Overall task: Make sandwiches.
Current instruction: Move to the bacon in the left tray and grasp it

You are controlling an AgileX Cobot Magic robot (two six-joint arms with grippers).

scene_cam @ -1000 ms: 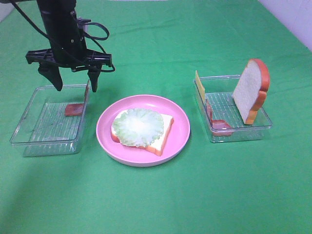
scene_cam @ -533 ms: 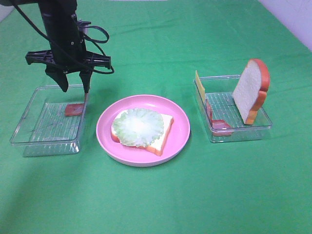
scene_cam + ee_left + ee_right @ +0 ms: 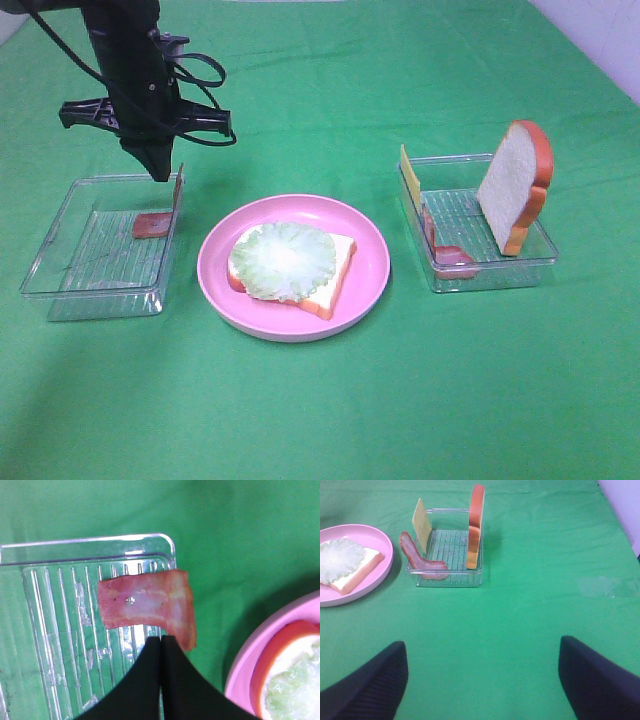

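A white bread slice with orange crust [image 3: 335, 275], topped by a pale green lettuce round [image 3: 283, 260], lies on the pink plate [image 3: 372, 258]. A reddish-pink bacon strip [image 3: 178, 192] lies in the left clear tray [image 3: 70, 262], one end leaning up its right wall; it shows in the left wrist view [image 3: 145, 604]. My left gripper [image 3: 160, 176] hangs just above and left of that raised end, jaws closed together [image 3: 161, 639], tips at the strip's edge with nothing seen between them. My right gripper [image 3: 480, 680] is open, high over bare cloth.
The right clear tray [image 3: 530, 262] holds an upright bread slice [image 3: 514, 185], a yellow cheese slice [image 3: 408, 172] and a bacon strip [image 3: 448, 256]; they also show in the right wrist view [image 3: 445, 555]. Green cloth covers the table.
My left gripper's fingers have closed from wide open to shut and moved slightly sideways over the left tray. The bacon strip has not moved.
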